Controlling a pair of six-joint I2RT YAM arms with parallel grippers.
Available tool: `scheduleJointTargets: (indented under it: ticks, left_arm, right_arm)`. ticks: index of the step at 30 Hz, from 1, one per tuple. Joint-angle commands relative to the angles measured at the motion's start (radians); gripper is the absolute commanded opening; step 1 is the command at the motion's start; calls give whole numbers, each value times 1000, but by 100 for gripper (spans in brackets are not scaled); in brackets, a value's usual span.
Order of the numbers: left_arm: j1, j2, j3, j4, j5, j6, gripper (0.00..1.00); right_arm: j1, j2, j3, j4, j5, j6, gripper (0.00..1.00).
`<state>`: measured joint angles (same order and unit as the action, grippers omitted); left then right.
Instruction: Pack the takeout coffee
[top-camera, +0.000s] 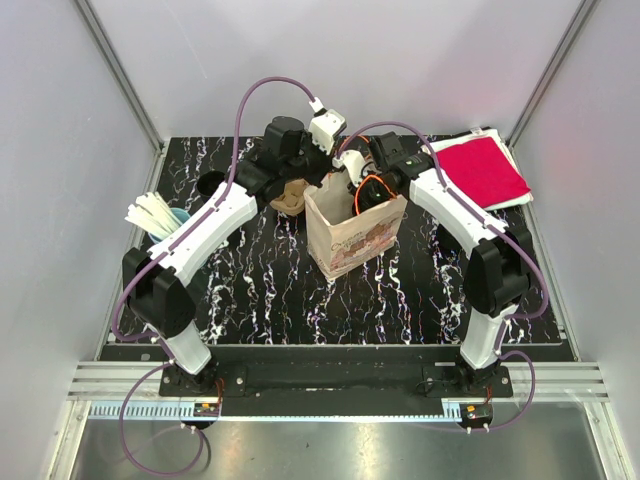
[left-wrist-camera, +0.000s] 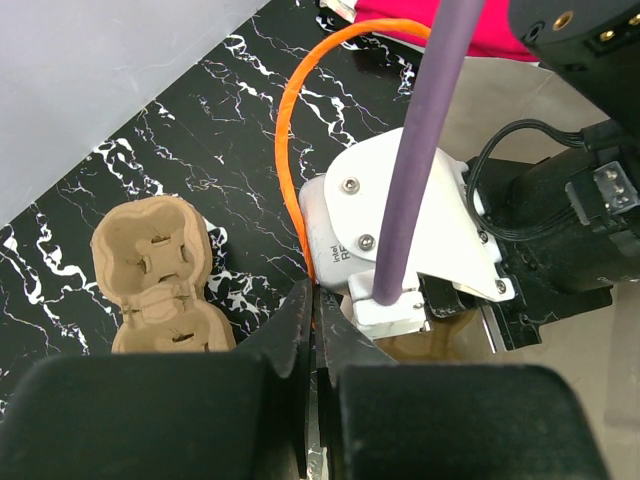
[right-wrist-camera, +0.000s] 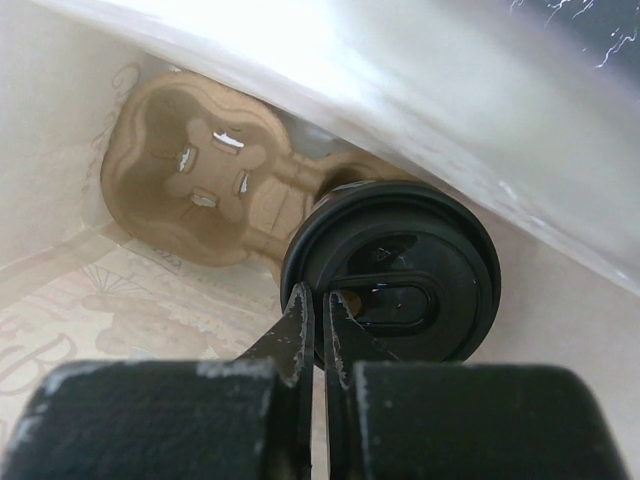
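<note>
A brown paper bag (top-camera: 350, 240) stands open mid-table. Inside it lies a cardboard cup carrier (right-wrist-camera: 190, 180). A coffee cup with a black lid (right-wrist-camera: 410, 270) sits in the carrier's near pocket. My right gripper (right-wrist-camera: 318, 300) reaches down into the bag (top-camera: 362, 195). Its jaws are shut, their tips over the lid. My left gripper (left-wrist-camera: 315, 295) is at the bag's back left corner (top-camera: 312, 188), shut on the paper rim. The right wrist's white camera housing (left-wrist-camera: 400, 220) fills the left wrist view.
A second empty cardboard carrier (top-camera: 288, 198) lies on the black marble table just left of the bag, also seen as the carrier (left-wrist-camera: 160, 270). Red napkins (top-camera: 480, 170) sit back right. At the left are a blue cup of white sticks (top-camera: 158, 215) and a black round object (top-camera: 212, 185).
</note>
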<state>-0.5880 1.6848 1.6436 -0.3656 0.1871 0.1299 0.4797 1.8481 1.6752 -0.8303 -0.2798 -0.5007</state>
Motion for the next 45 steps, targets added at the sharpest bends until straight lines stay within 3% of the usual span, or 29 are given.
scheduleJointTargets:
  ticks: [1, 45]
  left_arm:
    - [-4, -19, 38, 20, 25, -6, 0]
    - [-4, -23, 38, 17, 29, -6, 0]
  right_arm:
    - [7, 7, -3, 37, -21, -15, 0]
    - [5, 34, -32, 65, 1, -25, 0]
